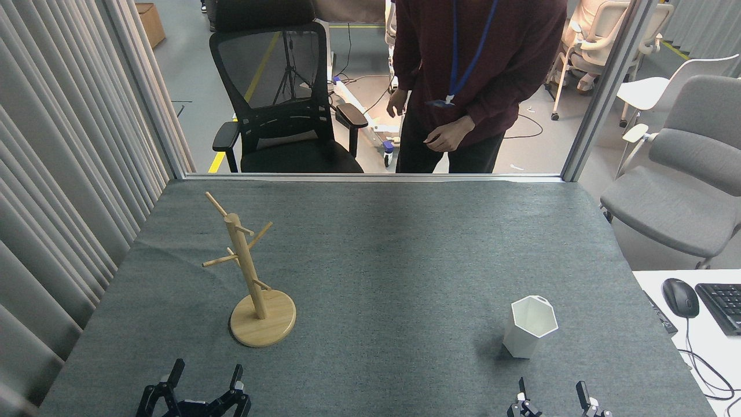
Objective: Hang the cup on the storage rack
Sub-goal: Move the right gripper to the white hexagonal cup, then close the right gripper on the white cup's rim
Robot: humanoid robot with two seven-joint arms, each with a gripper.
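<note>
A white hexagonal cup (529,326) stands upright on the grey table at the right, its small rim tab at the far side. The light wooden storage rack (253,280), a post with slanted pegs on a round disc base, stands at the left with nothing hanging on it. My left gripper (205,374) is at the bottom edge, just in front of the rack's base, open and empty. My right gripper (554,392) is at the bottom edge just in front of the cup, fingers spread apart, open and empty.
A person in a dark red top (463,81) stands beyond the table's far edge beside a black office chair (283,110). Curtains (63,174) line the left side. A white desk with a mouse (679,297) and keyboard (723,304) adjoins the table's right edge.
</note>
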